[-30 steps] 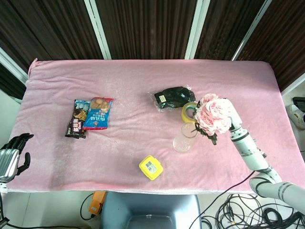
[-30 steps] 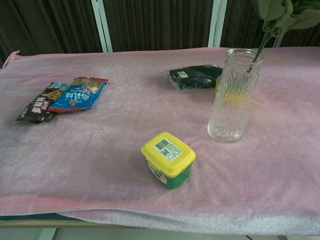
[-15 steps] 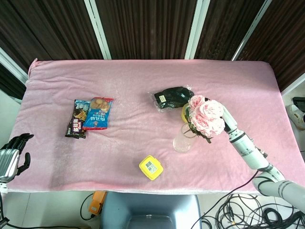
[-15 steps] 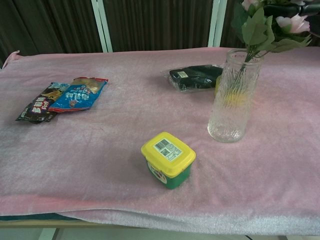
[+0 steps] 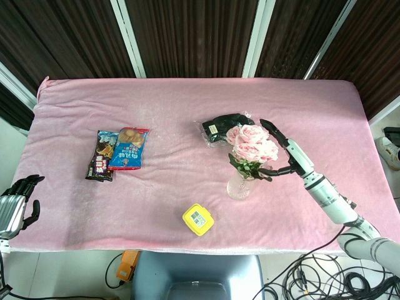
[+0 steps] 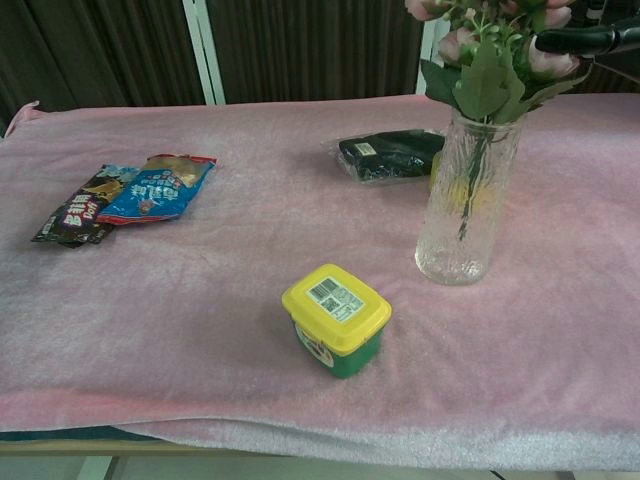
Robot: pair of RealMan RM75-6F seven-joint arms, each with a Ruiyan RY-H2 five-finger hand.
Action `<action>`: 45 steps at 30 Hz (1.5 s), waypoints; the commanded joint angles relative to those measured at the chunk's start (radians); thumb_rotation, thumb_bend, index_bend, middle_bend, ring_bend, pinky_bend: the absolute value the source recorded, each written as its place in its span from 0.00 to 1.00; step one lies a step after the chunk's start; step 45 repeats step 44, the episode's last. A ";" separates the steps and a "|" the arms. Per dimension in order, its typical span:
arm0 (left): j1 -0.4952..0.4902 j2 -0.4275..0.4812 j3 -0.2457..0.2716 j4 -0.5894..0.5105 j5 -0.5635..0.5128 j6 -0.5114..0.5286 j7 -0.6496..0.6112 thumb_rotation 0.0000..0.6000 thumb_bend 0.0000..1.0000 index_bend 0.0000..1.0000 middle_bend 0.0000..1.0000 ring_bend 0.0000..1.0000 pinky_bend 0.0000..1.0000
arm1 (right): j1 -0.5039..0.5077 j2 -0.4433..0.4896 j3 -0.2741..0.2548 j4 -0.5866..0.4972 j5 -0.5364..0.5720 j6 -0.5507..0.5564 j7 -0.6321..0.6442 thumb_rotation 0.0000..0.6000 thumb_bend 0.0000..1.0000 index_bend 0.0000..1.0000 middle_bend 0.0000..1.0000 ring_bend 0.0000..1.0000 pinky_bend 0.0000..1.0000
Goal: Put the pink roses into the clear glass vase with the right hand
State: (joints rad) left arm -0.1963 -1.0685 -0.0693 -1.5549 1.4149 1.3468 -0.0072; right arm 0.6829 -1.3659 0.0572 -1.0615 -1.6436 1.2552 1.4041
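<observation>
The pink roses point(image 5: 252, 142) stand with their stems down inside the clear glass vase point(image 5: 239, 185), right of the table's middle. In the chest view the stems show through the ribbed vase point(image 6: 468, 215) and the blooms and leaves point(image 6: 490, 30) spread over its rim. My right hand point(image 5: 289, 155) is just right of the bouquet, its fingers spread wide around the blooms and gripping nothing. One dark finger point(image 6: 580, 40) reaches in beside the flowers in the chest view. My left hand point(image 5: 15, 203) hangs off the table's front left corner, holding nothing.
A yellow-lidded tub point(image 5: 198, 219) sits in front of the vase, to its left. A black packet point(image 5: 226, 127) lies just behind the roses. Two snack packs point(image 5: 119, 152) lie at the left. The pink cloth point(image 5: 187, 100) covers the whole table.
The right hand carried the roses leftward and down, sliding the stems into the vase. Its fingers have spread apart and let the bouquet go. The left hand has not moved.
</observation>
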 commanded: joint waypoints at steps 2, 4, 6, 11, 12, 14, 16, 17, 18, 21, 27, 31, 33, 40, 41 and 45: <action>-0.001 0.000 0.000 0.000 0.000 -0.002 0.000 1.00 0.64 0.19 0.15 0.16 0.37 | -0.012 0.017 -0.017 -0.007 -0.007 0.004 -0.007 1.00 0.24 0.03 0.03 0.00 0.10; -0.001 0.001 0.001 0.000 -0.001 -0.003 -0.001 1.00 0.64 0.19 0.15 0.16 0.37 | -0.025 0.034 -0.033 -0.016 -0.013 0.008 -0.020 1.00 0.20 0.00 0.01 0.00 0.07; -0.001 0.000 0.000 0.000 -0.001 -0.003 -0.001 1.00 0.64 0.19 0.15 0.16 0.37 | -0.036 0.047 -0.045 -0.023 -0.016 0.012 -0.033 1.00 0.17 0.00 0.00 0.00 0.05; -0.001 0.001 0.001 0.000 0.000 -0.004 -0.001 1.00 0.64 0.19 0.15 0.16 0.37 | -0.095 0.075 -0.069 -0.046 -0.028 0.083 -0.121 1.00 0.11 0.00 0.00 0.00 0.02; -0.002 0.000 0.001 0.000 0.000 -0.005 0.000 1.00 0.64 0.19 0.15 0.16 0.37 | -0.117 0.077 -0.073 -0.050 -0.031 0.113 -0.159 1.00 0.10 0.00 0.00 0.00 0.02; -0.002 0.000 0.002 0.000 0.000 -0.005 0.000 1.00 0.64 0.19 0.15 0.16 0.37 | -0.151 0.083 -0.082 -0.054 -0.040 0.158 -0.228 1.00 0.10 0.00 0.00 0.00 0.02; -0.003 -0.001 0.002 0.001 0.002 -0.006 0.002 1.00 0.64 0.19 0.15 0.16 0.37 | -0.195 0.092 -0.092 -0.069 -0.037 0.199 -0.338 1.00 0.10 0.00 0.00 0.00 0.02; -0.003 -0.002 0.003 0.001 0.002 -0.006 0.004 1.00 0.64 0.19 0.15 0.16 0.37 | -0.217 0.094 -0.092 -0.080 -0.029 0.216 -0.398 1.00 0.10 0.00 0.00 0.00 0.02; -0.004 -0.003 0.003 0.001 0.003 -0.006 0.007 1.00 0.64 0.19 0.15 0.16 0.37 | -0.248 0.095 -0.092 -0.096 -0.015 0.238 -0.488 1.00 0.10 0.00 0.00 0.00 0.02; -0.004 -0.007 0.004 0.003 0.004 -0.006 0.015 1.00 0.64 0.19 0.15 0.16 0.37 | -0.329 0.088 -0.083 -0.137 0.050 0.274 -0.771 1.00 0.10 0.00 0.00 0.00 0.02; -0.007 -0.016 0.005 0.003 0.006 -0.006 0.036 1.00 0.64 0.19 0.15 0.16 0.37 | -0.428 0.082 -0.044 -0.275 0.237 0.253 -1.184 1.00 0.10 0.00 0.00 0.00 0.04; -0.007 -0.018 0.007 0.003 0.011 -0.003 0.044 1.00 0.64 0.19 0.15 0.16 0.37 | -0.434 0.105 -0.046 -0.332 0.270 0.217 -1.223 1.00 0.10 0.00 0.00 0.00 0.07; -0.007 -0.021 0.009 0.002 0.017 0.002 0.054 1.00 0.64 0.19 0.15 0.16 0.37 | -0.438 0.131 -0.038 -0.389 0.295 0.190 -1.236 1.00 0.10 0.00 0.00 0.00 0.10; -0.008 -0.027 0.011 0.005 0.013 -0.004 0.067 1.00 0.64 0.19 0.15 0.16 0.37 | -0.459 0.129 -0.009 -0.443 0.318 0.188 -1.284 1.00 0.10 0.00 0.00 0.00 0.11; -0.008 -0.027 0.011 0.005 0.013 -0.003 0.066 1.00 0.64 0.19 0.15 0.16 0.37 | -0.460 0.129 -0.007 -0.443 0.317 0.184 -1.285 1.00 0.10 0.00 0.00 0.00 0.11; -0.007 -0.028 0.010 0.006 0.013 0.000 0.066 1.00 0.64 0.19 0.15 0.16 0.37 | -0.462 0.129 -0.003 -0.444 0.311 0.172 -1.285 1.00 0.10 0.00 0.00 0.00 0.11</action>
